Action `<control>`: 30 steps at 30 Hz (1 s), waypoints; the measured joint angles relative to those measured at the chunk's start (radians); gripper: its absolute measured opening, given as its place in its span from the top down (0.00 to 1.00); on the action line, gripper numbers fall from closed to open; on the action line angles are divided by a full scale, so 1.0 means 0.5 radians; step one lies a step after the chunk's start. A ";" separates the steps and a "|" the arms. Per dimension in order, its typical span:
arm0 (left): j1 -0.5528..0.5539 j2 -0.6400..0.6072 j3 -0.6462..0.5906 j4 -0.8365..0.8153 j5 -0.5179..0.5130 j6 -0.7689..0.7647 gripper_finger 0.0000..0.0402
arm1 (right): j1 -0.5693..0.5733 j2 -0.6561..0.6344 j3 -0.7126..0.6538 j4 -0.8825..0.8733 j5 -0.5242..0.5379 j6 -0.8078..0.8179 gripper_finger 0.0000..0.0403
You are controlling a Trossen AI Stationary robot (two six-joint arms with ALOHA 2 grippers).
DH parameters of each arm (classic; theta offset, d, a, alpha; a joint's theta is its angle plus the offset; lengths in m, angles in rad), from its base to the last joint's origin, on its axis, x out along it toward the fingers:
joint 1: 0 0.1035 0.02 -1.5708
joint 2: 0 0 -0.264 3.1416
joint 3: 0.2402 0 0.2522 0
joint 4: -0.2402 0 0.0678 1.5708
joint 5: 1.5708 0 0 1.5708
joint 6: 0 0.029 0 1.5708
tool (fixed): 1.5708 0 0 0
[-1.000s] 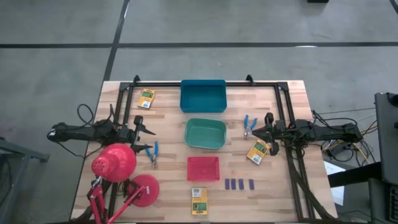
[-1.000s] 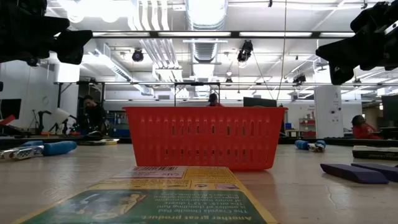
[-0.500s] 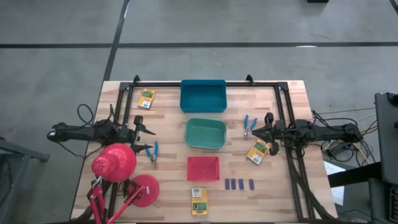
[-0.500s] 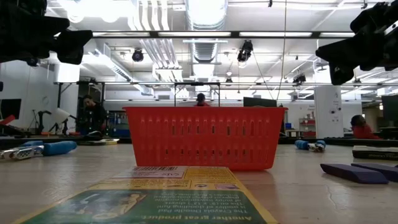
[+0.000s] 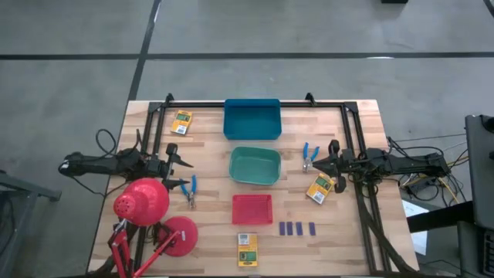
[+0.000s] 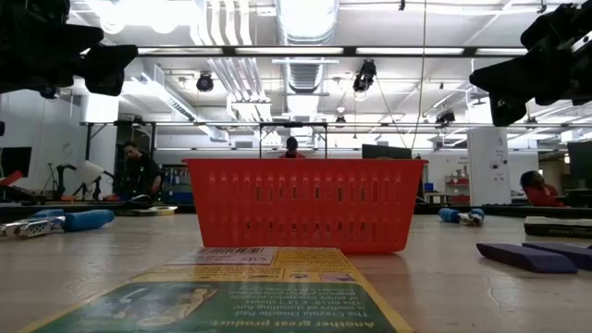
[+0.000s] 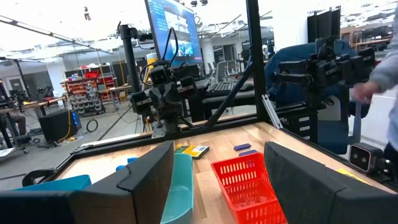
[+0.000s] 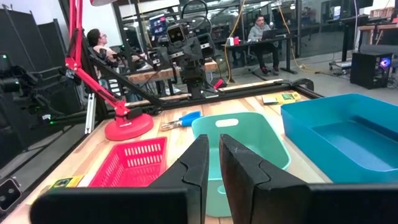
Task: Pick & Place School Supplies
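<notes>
Yellow-and-green boxes lie at three spots on my wooden surface [image 5: 208, 147]: one box [image 5: 182, 122] near the far left corner beside the blue tray [image 5: 252, 120], a second box [image 5: 320, 188] on the right side just under my right tool [image 5: 333, 164], and a third box [image 5: 247, 249] at the near edge, below the red tray [image 5: 252, 208]. Four dark blue-purple blocks [image 5: 297, 228] sit in a short row just right of the red tray, apart from each other. One pair of blue-handled pliers [image 5: 309, 155] rests between the green tray [image 5: 255, 165] and my right tool; the other pair of pliers [image 5: 191, 190] lies near my left tool [image 5: 179, 171], close to the red desk lamp [image 5: 147, 212] at the near left corner. The three trays run in a line down the middle, blue farthest, green in the centre, red nearest. My left tool hangs above the left side with its fingers spread wide and nothing between them. My right tool hangs above the right side, fingers pressed nearly together, holding nothing. From table height, the red tray stands behind the near box, with people visible in the workshop beyond.
</notes>
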 joint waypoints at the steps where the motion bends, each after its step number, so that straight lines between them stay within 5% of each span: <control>1: 0.000 -0.001 0.000 0.000 0.000 0.000 0.36 | 0.000 0.000 0.000 0.000 0.001 0.000 0.90; 17: 0.000 0.000 0.000 0.000 0.000 0.000 0.36 | 0.001 0.001 0.000 0.022 0.000 0.003 0.90; 24: -0.001 0.000 0.000 0.000 0.000 0.000 0.36 | 0.001 -0.006 0.000 0.036 0.000 0.418 0.90; 30: -0.001 0.000 0.000 -0.001 0.000 0.000 0.36 | -0.006 0.000 0.000 0.029 0.014 0.334 0.91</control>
